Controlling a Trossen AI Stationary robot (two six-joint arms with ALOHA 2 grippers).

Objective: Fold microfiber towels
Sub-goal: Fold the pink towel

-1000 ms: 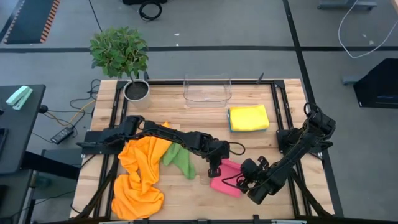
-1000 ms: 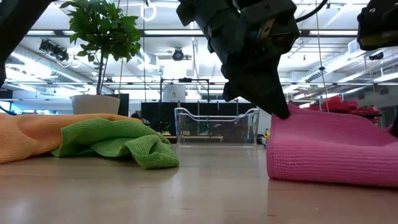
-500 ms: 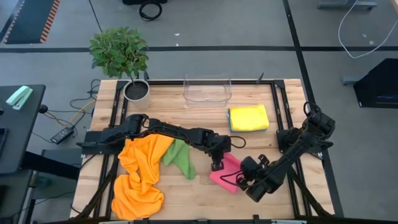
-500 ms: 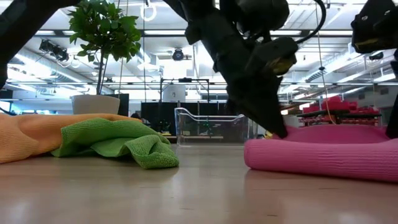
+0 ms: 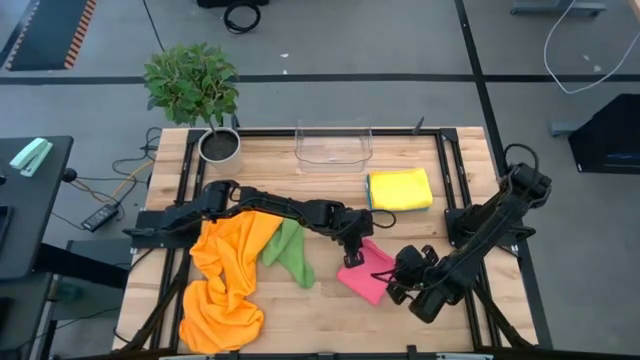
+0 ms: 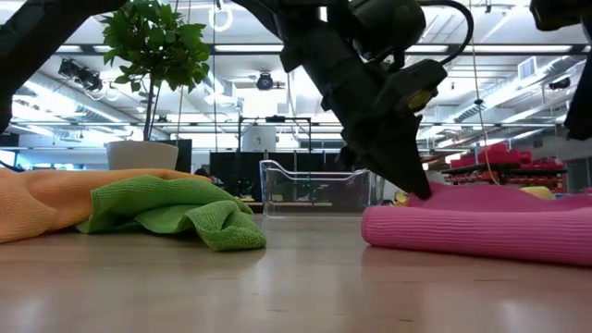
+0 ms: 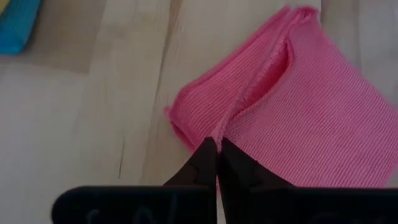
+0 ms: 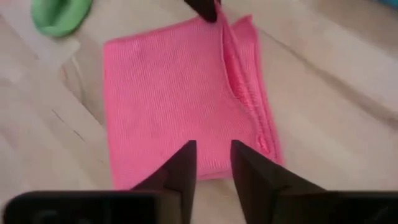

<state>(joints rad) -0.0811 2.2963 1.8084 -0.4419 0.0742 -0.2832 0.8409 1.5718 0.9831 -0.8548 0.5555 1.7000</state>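
My left gripper (image 7: 217, 144) pinches the folded pink towel's (image 5: 366, 271) edge; my right gripper (image 8: 213, 163), at its four o'clock, stands narrowly parted, empty.

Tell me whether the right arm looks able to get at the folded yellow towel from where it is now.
Probably yes. The yellow towel lies uncovered on the right arm's side of the table, and the right end effector, open above the pink towel, holds nothing.
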